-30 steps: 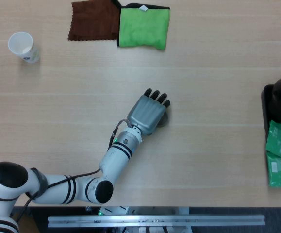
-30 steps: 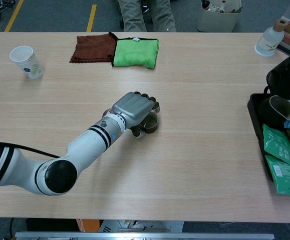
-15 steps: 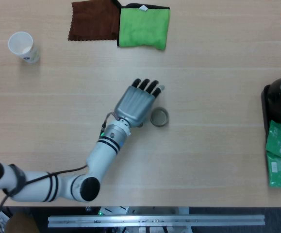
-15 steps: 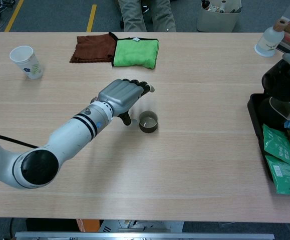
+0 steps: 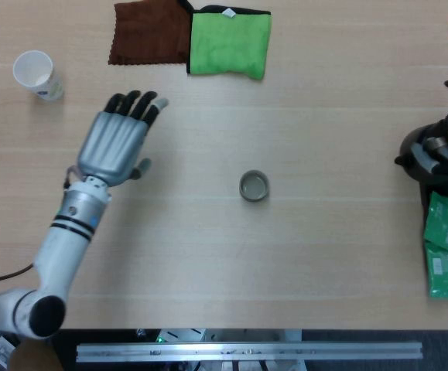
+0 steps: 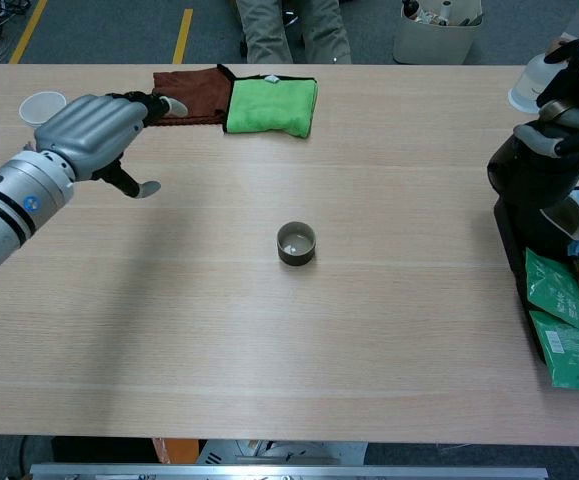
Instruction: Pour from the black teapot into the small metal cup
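We see our right hand gripping the black teapot from above; the pot hangs upright below it, spout pointing toward our left hand. The small metal cup stands upright, mouth up, on the counter between the two hands, well apart from each. Our left hand is empty, fingers spread.

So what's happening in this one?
The right hand holds the black teapot at the table's right edge, lifted above a black tray beside some green packets. The small metal cup stands alone mid-table. The left hand hangs open, holding nothing, far left of the cup. No pouring yet.
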Robot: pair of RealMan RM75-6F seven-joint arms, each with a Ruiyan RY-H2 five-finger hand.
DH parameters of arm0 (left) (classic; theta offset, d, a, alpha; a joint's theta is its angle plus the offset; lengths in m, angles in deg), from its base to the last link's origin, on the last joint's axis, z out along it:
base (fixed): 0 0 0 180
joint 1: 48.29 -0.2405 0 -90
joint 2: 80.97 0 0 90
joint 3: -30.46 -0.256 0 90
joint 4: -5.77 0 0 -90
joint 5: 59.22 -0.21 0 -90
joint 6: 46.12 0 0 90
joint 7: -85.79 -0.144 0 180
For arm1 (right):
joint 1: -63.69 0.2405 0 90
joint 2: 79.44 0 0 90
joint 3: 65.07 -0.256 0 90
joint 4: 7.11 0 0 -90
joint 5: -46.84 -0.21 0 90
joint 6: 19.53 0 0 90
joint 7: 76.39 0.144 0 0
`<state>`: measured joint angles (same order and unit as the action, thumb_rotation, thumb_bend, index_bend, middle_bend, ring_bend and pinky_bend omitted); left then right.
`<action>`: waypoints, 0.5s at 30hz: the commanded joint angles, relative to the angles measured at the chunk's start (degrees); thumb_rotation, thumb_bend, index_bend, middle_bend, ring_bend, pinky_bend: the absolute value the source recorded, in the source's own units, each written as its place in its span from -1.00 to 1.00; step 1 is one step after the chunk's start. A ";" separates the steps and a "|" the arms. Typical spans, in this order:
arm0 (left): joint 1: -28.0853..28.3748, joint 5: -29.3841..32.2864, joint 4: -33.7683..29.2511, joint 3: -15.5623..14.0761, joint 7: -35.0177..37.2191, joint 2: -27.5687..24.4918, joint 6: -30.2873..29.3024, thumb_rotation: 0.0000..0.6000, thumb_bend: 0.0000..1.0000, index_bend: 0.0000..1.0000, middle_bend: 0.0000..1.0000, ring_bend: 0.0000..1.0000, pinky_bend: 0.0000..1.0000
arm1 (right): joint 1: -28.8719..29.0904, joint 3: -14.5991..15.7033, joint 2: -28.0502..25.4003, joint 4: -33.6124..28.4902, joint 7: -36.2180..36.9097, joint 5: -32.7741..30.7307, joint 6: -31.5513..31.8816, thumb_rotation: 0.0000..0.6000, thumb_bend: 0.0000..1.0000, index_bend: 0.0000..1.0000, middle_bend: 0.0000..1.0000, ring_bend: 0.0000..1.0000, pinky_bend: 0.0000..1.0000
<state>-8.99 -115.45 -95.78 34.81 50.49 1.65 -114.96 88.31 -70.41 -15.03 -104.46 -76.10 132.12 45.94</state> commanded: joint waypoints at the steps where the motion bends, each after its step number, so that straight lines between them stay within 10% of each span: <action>1: -4.15 -5.54 -1.73 -2.87 5.19 -4.58 -2.98 1.00 -0.51 -0.75 -0.75 -0.77 -0.68 | 0.64 -0.12 1.11 -0.77 -1.84 -0.34 -0.55 0.81 -0.27 1.00 0.93 1.00 -0.67; 15: -12.53 -16.60 -5.70 -7.69 11.83 -15.61 -8.65 1.00 -0.51 -0.75 -0.73 -0.77 -0.68 | 5.06 -2.01 7.85 -2.48 -9.71 -4.08 -4.51 0.85 -0.27 1.00 0.93 1.00 -0.67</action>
<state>-20.96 -131.37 -100.96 27.49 61.81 -13.35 -123.06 92.83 -72.10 -7.82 -106.88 -85.18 128.57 41.91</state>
